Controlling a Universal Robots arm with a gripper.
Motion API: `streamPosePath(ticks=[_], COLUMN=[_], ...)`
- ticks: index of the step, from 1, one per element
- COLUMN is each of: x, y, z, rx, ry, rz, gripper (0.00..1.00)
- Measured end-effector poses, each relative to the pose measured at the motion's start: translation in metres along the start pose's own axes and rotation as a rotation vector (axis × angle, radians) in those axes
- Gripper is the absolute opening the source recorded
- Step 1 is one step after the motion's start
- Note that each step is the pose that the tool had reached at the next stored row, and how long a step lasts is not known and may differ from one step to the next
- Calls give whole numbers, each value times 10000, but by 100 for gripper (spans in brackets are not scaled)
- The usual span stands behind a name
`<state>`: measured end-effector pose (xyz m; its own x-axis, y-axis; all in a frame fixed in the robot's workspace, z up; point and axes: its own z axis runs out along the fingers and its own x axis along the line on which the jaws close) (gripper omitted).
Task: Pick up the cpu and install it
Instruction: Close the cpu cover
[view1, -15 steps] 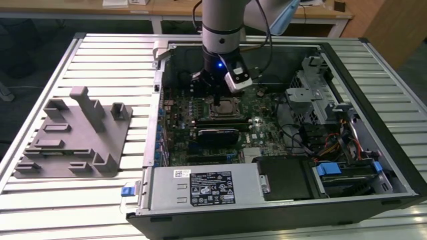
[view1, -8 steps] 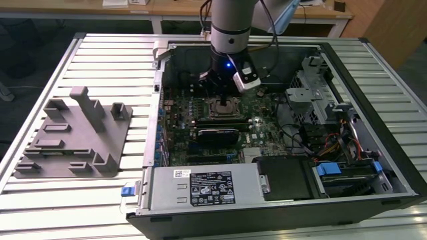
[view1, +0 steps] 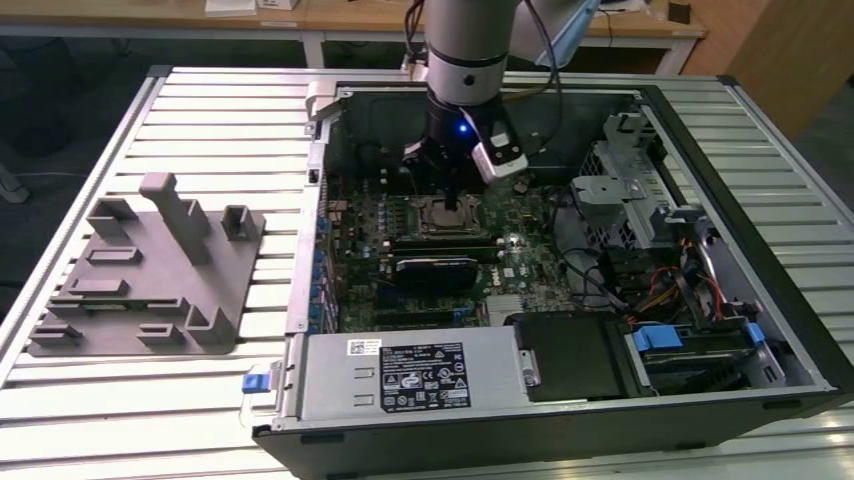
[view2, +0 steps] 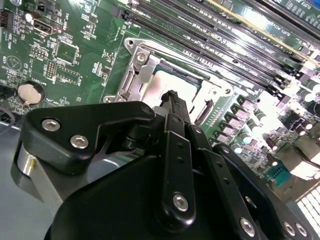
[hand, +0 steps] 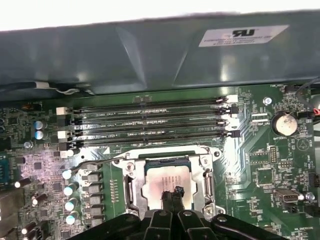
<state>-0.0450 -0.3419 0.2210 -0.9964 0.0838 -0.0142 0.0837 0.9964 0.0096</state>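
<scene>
The small, flat, silver square cpu (hand: 155, 186) lies in the metal-framed socket (hand: 132, 190) on the green motherboard (hand: 280, 165), beside four long black memory slots (hand: 150, 120). The black gripper (hand: 173, 193) hangs over the cpu, fingertips pressed together.

Cpu (hand: 152, 186): silver top, tinged pale tan.
Socket frame (hand: 131, 187): bright bare metal.
Motherboard (hand: 270, 165): green, fine pale tracing.
Memory slots (hand: 150, 117): black.
Gripper (hand: 172, 194): black, silver screws.
Tray (view1: 147, 270): plain grey.
Table (view1: 80, 400): pale, ribbed in parallel slats.
</scene>
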Motion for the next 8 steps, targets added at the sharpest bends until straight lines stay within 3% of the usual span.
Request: streamPosePath(ticks=[8], x=[-2], y=[1], z=[-132], rx=[0], ry=[-1], rz=[-1], gripper=[11])
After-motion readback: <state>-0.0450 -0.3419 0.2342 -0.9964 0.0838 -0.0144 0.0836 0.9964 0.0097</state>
